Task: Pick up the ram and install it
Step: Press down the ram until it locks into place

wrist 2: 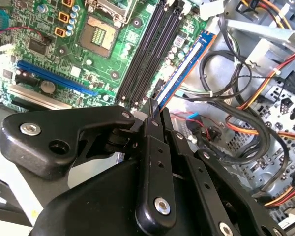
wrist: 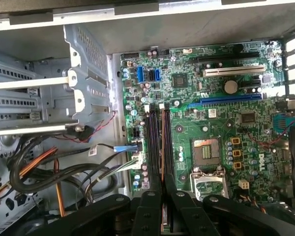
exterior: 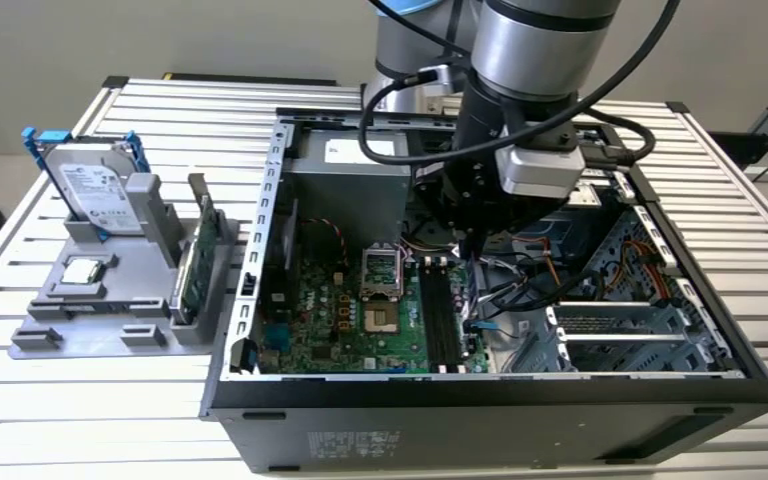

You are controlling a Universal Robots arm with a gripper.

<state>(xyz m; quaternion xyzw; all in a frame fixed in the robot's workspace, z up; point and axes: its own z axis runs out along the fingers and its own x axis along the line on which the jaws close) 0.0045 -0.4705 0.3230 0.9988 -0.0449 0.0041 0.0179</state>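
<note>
Cables (wrist 2: 226,98) just beside ram (wrist 2: 184,66)

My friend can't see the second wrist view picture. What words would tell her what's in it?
A black claw grips a long blue ram stick, holding it just beside the black slots on a green motherboard. A tangle of black, orange and red cables fills the metal case next to it.

An open computer case (exterior: 267,190) lies on a slatted metal table (exterior: 744,230). Inside it, a green motherboard (exterior: 344,320) carries a CPU socket (wrist: 206,152), black memory slots (wrist: 151,142) and a blue expansion slot (wrist: 226,101). Bundled cables (wrist 2: 236,88) sit beside the board. Outside the case, on the exterior view's left, a grey holder (exterior: 91,320) carries a hard drive (exterior: 91,185) and a green card (exterior: 195,260) on edge.
</note>
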